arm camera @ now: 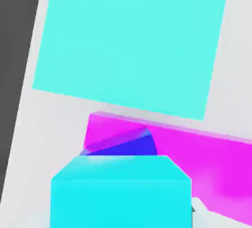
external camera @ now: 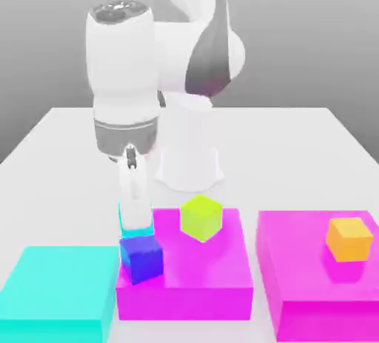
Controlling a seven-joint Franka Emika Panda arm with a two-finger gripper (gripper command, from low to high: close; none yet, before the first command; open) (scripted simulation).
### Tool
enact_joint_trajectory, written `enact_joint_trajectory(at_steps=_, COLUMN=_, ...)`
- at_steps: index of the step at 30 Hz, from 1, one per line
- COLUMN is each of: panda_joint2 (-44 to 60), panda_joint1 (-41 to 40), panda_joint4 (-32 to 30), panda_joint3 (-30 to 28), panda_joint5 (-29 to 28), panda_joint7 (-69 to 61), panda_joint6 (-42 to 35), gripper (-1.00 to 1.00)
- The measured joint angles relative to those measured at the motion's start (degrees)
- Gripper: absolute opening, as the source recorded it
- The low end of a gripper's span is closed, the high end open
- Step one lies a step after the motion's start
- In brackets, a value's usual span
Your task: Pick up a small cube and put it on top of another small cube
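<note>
On the white desk [external camera: 66, 134] you see a magenta block [external camera: 215, 275] that carries the blue cube [external camera: 142, 258]. Your claw [external camera: 135, 219] is clenched on the cyan cube [external camera: 136, 224], just above the blue one. It looks light, stiff and glossy, so probably slippery; grip its flat sides.

A pale white table [external camera: 311, 138] fills the lower scene, its far edge running straight across. Behind it hangs a plain grey backdrop [external camera: 311, 30], darker low down, lighter higher up. Soft, even light falls, casting faint shadows on the tabletop.
</note>
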Motion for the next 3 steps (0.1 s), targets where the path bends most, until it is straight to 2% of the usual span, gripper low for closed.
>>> enact_joint_trajectory(at_steps=3, panda_joint2=0.0, panda_joint1=0.0, panda_joint4=0.0, panda_joint3=0.0, panda_joint5=0.0, panda_joint7=0.0, panda_joint6=0.0, gripper=1.00)
